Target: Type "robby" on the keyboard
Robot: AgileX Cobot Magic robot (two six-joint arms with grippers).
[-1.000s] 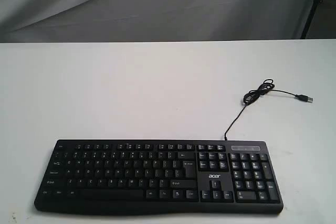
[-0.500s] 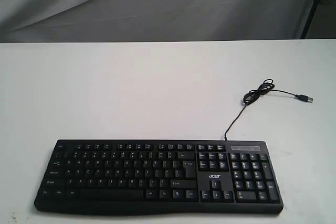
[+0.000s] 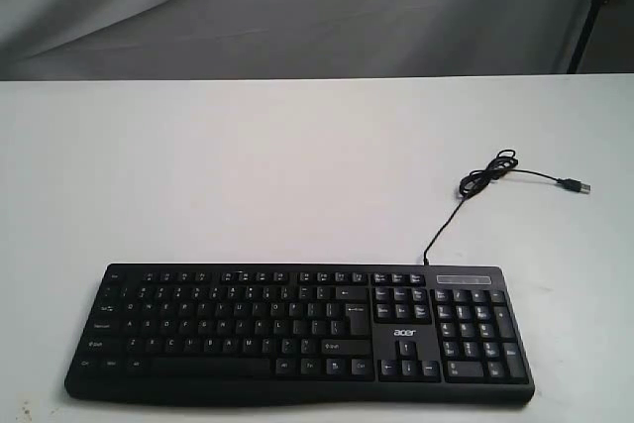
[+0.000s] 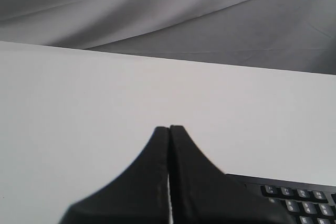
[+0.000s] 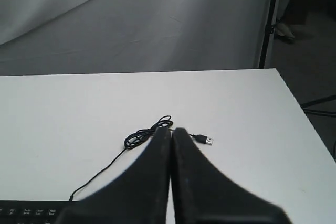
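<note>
Keyboard flat on the white tabletop, low in the exterior view, cable coiled beyond its right end; left jaws pressed together, empty; right jaws likewise

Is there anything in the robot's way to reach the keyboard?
Nothing visible stands between the left end effector or right end effector and the keyboard. Its cable trails behind, off the keys.

I see a matt black plastic keyboard with white printed legends, a smooth matt white table, a thin rubbery black cable, a silvery metal-tipped USB plug, a creased grey cloth backdrop, and the left gripper and right gripper in matt black plastic
</note>
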